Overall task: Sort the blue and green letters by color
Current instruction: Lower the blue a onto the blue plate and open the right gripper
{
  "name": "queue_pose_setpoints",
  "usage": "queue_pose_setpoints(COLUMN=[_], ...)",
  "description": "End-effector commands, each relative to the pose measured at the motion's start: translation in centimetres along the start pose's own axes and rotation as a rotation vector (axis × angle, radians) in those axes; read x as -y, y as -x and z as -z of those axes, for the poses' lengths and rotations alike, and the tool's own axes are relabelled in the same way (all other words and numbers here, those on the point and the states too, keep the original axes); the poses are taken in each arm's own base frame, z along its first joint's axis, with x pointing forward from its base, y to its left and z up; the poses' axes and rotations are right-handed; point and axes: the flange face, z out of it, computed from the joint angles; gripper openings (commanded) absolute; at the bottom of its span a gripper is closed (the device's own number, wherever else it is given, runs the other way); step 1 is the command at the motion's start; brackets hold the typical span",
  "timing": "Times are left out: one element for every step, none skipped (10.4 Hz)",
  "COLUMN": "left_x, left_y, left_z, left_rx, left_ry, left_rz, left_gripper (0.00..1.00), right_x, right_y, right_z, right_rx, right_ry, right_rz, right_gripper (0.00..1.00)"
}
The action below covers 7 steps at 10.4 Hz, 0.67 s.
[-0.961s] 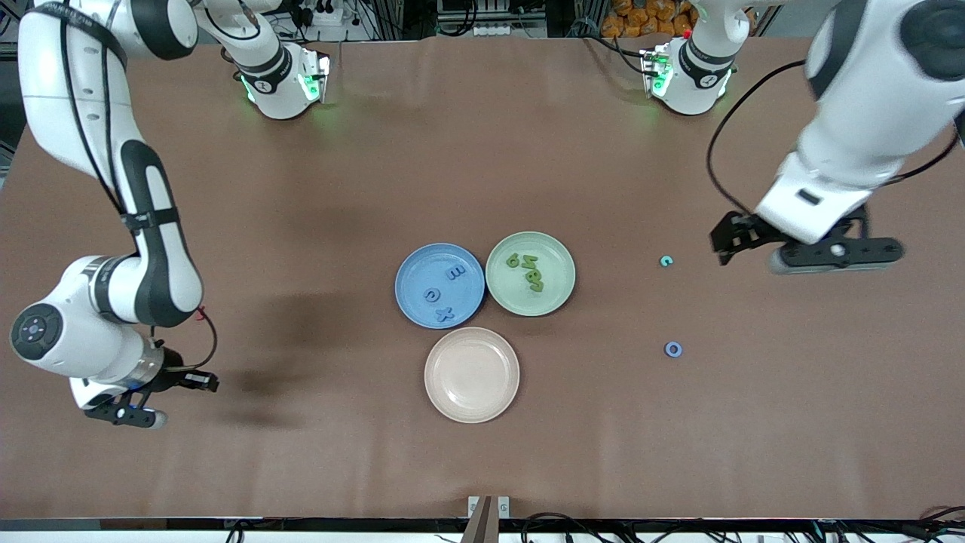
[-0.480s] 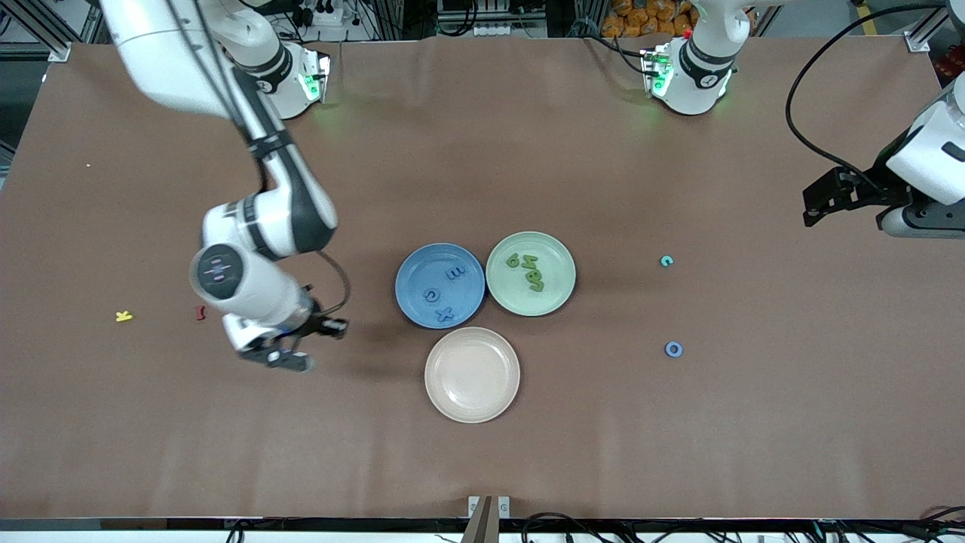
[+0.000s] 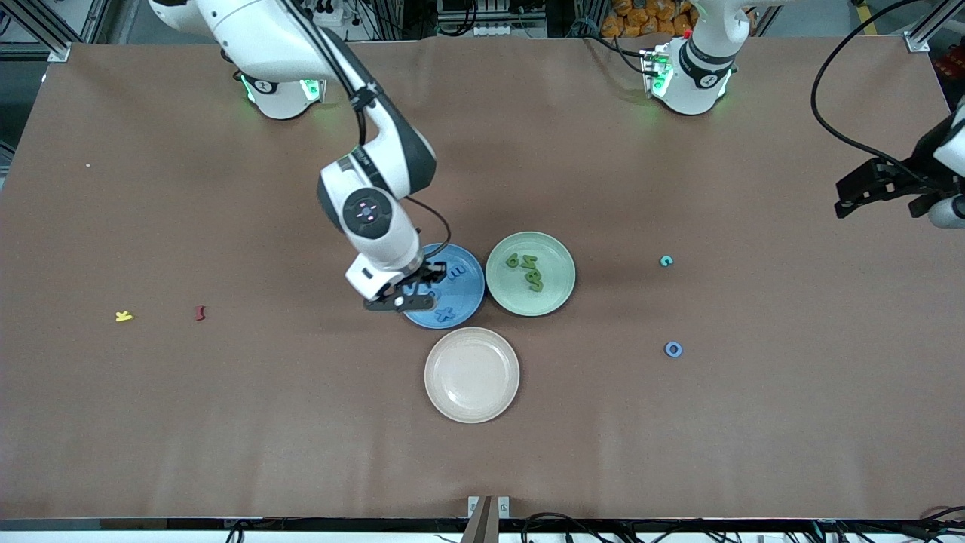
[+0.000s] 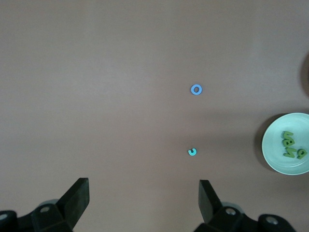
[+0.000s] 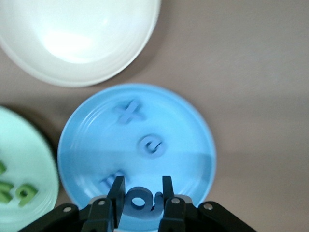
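Brown matte cloth [image 3: 678, 452] is covering the table, lying smooth and faintly creased. 3 round glossy plates are sitting together near its middle: a blue plate [image 3: 467, 302], a pale green plate [image 3: 554, 298] touching it toward the left arm's end, and a cream plate [image 3: 472, 375] with shallow ridges, nearer to the front camera.

Hanging over the blue plate's rim, the right gripper [image 3: 403, 296] is clamping its black fingers [image 5: 116, 195] on a chunky dark blue letter [image 5: 140, 200]; the letter looks like a rounded O or D, though blur is making its shape uncertain. On the blue plate, 3 blue letters are lying flat: an x [image 5: 129, 112], an e [image 5: 152, 145] and a letter partly hidden by the fingers [image 5: 112, 180]. 4 chunky leaf-green letters [image 3: 529, 270] are lying clustered on the pale green plate.

Waiting at its own end of the table, the left gripper [image 4: 144, 198] is holding its dark, wedge-shaped fingers spread wide and gripping nothing. Under it, on bare cloth, a small blue ring-shaped letter O [image 3: 673, 349] and a tiny teal curled letter c [image 3: 666, 262] are lying well apart. Toward the right arm's end, a yellow letter [image 3: 124, 317] and a dark red letter [image 3: 200, 312] are lying near each other.
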Motion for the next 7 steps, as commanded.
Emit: queue_pose_setpoints(left_x=[1.4, 1.5, 2.1, 2.3, 2.2, 1.9, 1.4], left_y=[0.3, 0.3, 0.4, 0.4, 0.4, 0.4, 0.3], left_z=[0.2, 0.1, 0.1, 0.2, 0.3, 0.4, 0.3], left_rx=[0.009, 0.012, 0.01, 0.011, 0.008, 0.006, 0.008], left_ry=[0.054, 0.052, 0.05, 0.05, 0.051, 0.053, 0.054], left_rz=[0.011, 0.013, 0.025, 0.031, 0.033, 0.03, 0.023], left_gripper=[1.0, 1.0, 1.0, 1.0, 1.0, 1.0, 1.0], right_x=[2.6, 2.8, 2.4, 1.9, 0.1, -2.3, -5.4], right_y=[2.1, 2.0, 1.5, 0.9, -0.6, -2.2, -4.0], right_z=[-1.5, -1.2, -0.9, -0.5, 0.6, 1.8, 3.1], right_rx=[0.003, -0.001, -0.007, -0.017, -0.032, -0.044, -0.059], right_ry=[0.019, 0.02, 0.02, 0.024, 0.016, 0.006, -0.003], right_rz=[0.045, 0.059, 0.056, 0.054, 0.022, -0.013, -0.041], right_gripper=[0.99, 1.0, 1.0, 1.0, 1.0, 1.0, 1.0])
